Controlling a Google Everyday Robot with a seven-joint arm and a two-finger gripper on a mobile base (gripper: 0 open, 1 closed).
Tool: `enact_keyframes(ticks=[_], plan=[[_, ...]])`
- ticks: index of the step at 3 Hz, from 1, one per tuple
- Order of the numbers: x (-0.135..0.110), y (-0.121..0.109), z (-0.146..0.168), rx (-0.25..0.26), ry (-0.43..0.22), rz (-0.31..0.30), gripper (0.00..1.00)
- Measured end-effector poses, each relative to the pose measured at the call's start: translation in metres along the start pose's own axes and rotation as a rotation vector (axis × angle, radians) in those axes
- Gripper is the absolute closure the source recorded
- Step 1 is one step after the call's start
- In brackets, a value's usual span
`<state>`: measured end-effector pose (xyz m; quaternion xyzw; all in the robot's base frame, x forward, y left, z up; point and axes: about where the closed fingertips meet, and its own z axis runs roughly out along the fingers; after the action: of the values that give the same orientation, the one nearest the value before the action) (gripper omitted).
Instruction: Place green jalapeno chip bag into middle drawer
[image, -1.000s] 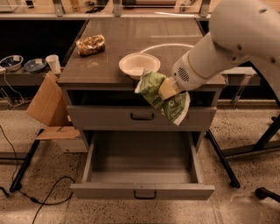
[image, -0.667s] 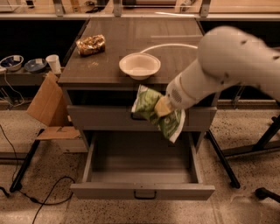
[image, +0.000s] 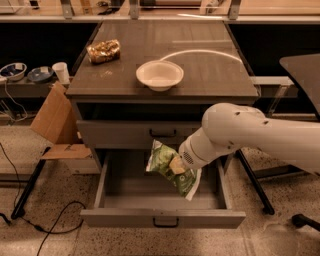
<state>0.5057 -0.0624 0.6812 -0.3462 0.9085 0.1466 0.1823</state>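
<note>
Floor (image: 280, 240): pale speckled stone, spread under and around the cabinet.
Cabinet (image: 210, 70): grey metal with a dark flat top, mid-view, seen from in front and above.
Upper drawer front (image: 115, 134): closed, just under the cabinet top, small dark bar handle at its middle.
Middle drawer (image: 125, 218): lowest part of the cabinet, standing wide open toward the camera, deep grey tray with bare bottom showing.
Green chip bag (image: 162, 159): crumpled, tilted, hanging in the air at the cabinet's front, over the open drawer's right-of-centre part, top edge level with the closed front's lower rim, pale lower corner dipping toward the tray; not touching the tray bottom as far as visible.
Gripper (image: 176, 165): at the cabinet's front, above the open drawer, in plain view at the bag's right; jaws pinching the bag near its middle, one yellowish pad visible against the foil.
Arm (image: 235, 130): thick and white, reaching in from the cabinet's right side, crossing its front right corner.
White bowl (image: 159, 75): upright on the cabinet top, near the front edge.
Brown-gold snack bag (image: 104, 51): on the cabinet top, back left, well apart from the bowl.
Cardboard (image: 52, 117): leaning against the cabinet's left side.
Paper cup (image: 61, 72): left of the cabinet, on a low shelf.
Black cable (image: 50, 225): on the floor, left of the cabinet's front.
</note>
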Motion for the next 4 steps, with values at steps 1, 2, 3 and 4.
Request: enact_keyframes(ticks=[1, 2, 3, 4], plan=[[0.017, 0.001, 0.066, -0.023, 0.016, -0.017, 1.00], [0.019, 0.000, 0.127, -0.037, 0.026, -0.026, 1.00], [0.014, -0.005, 0.178, -0.045, 0.047, 0.012, 1.00], [0.009, -0.015, 0.212, -0.044, 0.069, 0.079, 1.00]])
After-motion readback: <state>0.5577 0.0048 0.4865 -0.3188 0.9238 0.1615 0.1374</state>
